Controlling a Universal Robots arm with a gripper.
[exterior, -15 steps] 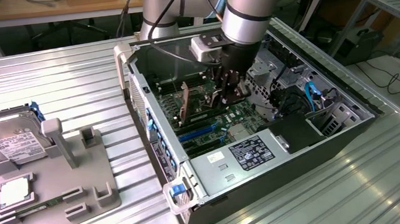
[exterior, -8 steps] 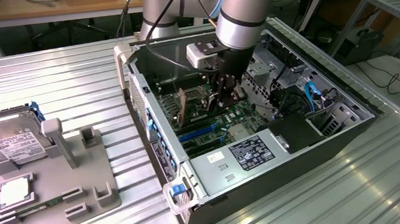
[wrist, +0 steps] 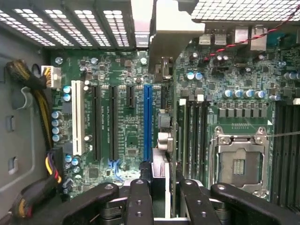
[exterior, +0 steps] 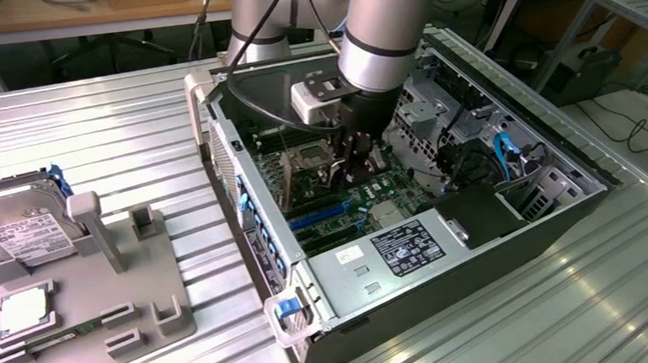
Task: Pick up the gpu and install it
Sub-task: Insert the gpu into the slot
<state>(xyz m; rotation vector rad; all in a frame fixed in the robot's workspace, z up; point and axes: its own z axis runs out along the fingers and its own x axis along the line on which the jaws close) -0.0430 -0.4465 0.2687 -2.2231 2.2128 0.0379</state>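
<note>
The gpu (wrist: 165,123) is seen edge-on in the wrist view, a thin dark card standing upright over the motherboard (wrist: 126,140), just beside the blue expansion slot (wrist: 148,122). Its pale metal bracket (wrist: 168,28) reaches the case's rear slot openings. My gripper (wrist: 164,199) is shut on the card, one black finger on each side of its edge. In the exterior view my gripper (exterior: 356,161) reaches down into the open computer case (exterior: 309,309) with the gpu (exterior: 350,176) between its fingers, low over the board. Whether the card's edge sits in a slot I cannot tell.
Black slots and a white slot (wrist: 77,117) lie beside the blue one; an open CPU socket (wrist: 239,164) and memory slots flank the card. Cable bundles (wrist: 28,84) run along the case wall. Outside the case, a grey fixture (exterior: 85,314) holds a silver hard drive (exterior: 17,234).
</note>
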